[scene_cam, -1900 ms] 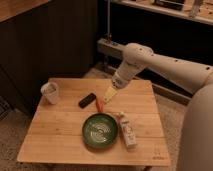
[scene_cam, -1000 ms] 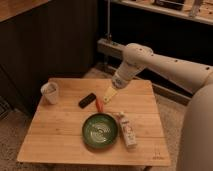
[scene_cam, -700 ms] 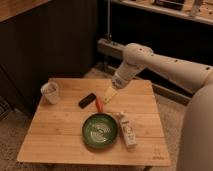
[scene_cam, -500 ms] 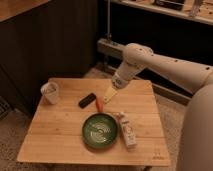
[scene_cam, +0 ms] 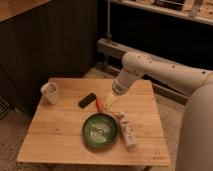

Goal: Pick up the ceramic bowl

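The ceramic bowl (scene_cam: 100, 130) is round, shallow and dark green with pale swirl lines. It sits on the wooden table (scene_cam: 60, 135), near the front edge at the middle. My gripper (scene_cam: 108, 104) hangs from the white arm (scene_cam: 150, 67) that reaches in from the right. It hovers well above and behind the bowl's far rim, apart from it.
A small white cup (scene_cam: 50, 92) stands at the table's left. A black flat object (scene_cam: 87, 100) and an orange item (scene_cam: 100, 103) lie behind the bowl. A white bottle (scene_cam: 127, 131) lies just right of the bowl. Dark cabinets and a metal rail stand behind.
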Robot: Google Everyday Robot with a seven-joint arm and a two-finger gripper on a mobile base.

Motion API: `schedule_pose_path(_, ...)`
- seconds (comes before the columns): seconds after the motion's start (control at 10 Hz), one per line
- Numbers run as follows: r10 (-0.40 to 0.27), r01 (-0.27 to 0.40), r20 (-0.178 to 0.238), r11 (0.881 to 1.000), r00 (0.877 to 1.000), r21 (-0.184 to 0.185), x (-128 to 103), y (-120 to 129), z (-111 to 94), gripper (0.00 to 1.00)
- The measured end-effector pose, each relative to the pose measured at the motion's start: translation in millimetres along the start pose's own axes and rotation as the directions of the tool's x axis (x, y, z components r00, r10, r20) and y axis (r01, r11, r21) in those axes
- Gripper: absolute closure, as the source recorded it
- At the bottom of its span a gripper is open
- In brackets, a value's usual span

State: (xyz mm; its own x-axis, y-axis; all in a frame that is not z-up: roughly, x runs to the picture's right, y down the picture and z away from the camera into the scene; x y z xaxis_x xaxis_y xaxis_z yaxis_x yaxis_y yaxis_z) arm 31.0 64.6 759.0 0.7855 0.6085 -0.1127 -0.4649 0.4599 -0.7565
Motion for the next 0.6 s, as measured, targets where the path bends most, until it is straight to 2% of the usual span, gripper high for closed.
schedule_pose_path(0.4, 0.007, -0.007, -0.012, 1.000, 1.000, -0.007, 6.3, 2.9, 6.4, 0.20)
schedule_pose_path(0.6, 0.009, -0.009, -0.023, 1.000, 1.000, -0.012, 14.4, -0.2, 30.0, 0.20)
